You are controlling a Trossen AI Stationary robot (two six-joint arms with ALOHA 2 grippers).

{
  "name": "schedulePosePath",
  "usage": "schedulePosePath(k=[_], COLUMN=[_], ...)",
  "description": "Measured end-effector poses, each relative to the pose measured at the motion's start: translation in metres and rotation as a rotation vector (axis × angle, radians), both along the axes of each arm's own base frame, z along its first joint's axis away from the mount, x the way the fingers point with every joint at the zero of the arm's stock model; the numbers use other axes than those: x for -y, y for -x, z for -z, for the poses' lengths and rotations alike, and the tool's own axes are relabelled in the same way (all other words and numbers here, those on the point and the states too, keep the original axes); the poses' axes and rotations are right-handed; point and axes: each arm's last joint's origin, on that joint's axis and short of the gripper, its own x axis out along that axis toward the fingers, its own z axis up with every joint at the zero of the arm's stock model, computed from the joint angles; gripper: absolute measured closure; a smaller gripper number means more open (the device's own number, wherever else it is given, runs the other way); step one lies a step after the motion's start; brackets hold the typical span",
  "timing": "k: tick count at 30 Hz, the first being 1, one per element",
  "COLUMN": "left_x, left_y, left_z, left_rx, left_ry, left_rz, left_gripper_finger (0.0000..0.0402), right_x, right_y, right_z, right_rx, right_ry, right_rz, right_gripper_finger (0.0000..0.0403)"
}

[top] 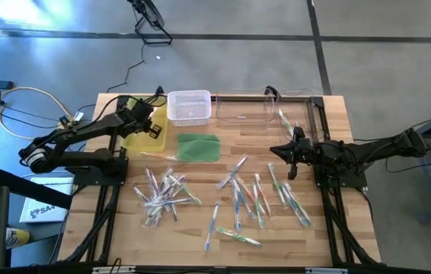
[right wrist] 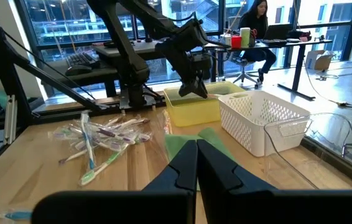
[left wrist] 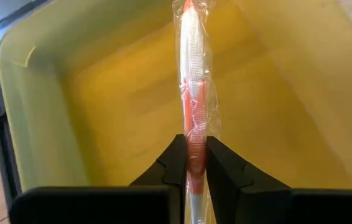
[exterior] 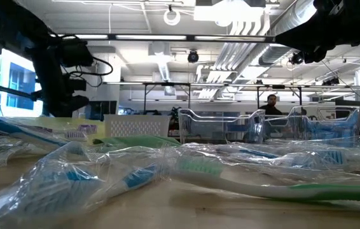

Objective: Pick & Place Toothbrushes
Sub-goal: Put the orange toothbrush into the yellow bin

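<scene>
My left gripper (left wrist: 193, 144) is shut on an orange toothbrush (left wrist: 192, 74) in a clear wrapper, slanting down into the yellow bin (top: 141, 141) at the table's far left. The right wrist view shows that gripper (right wrist: 196, 92) just above the bin (right wrist: 191, 111). Loose toothbrushes lie flat on the wood in two heaps, one left of centre (top: 164, 194) and one right of centre (top: 255, 199). My right gripper (top: 290, 156) hangs shut and empty over the table's right side, its fingers (right wrist: 196, 163) level. My left gripper pinches the wrapped toothbrush's orange stem (left wrist: 193, 124) between its two fingers. The brush runs along the fingers and sticks out ahead of their tips, slanting down from above into the yellow bin. Whether its far end touches the bin's floor, I cannot tell.
A white mesh basket (top: 189, 106) stands right of the yellow bin, then two clear bins (top: 242, 111) (top: 295, 106) along the far edge. A flat green pad (top: 198, 147) lies in front of the basket. A person sits at a desk (right wrist: 255, 25) beyond the table.
</scene>
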Motion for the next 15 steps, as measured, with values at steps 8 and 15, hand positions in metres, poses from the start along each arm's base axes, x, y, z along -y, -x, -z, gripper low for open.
schedulePosePath(k=[8,15], left_x=[0.002,0.005], left_y=[0.007,0.01], left_z=[0.017,0.023], left_rx=[0.018,0.007], left_ry=[0.028,0.032], left_rz=[-0.004,-0.007], left_gripper_finger=[0.0368,0.0368], right_x=[0.0,0.0], right_y=[0.0,0.0], right_z=[0.0,0.0], right_rx=[0.0,0.0], right_ry=[0.0,0.0], right_rz=[0.0,0.0], right_gripper_finger=[0.0401,0.0401])
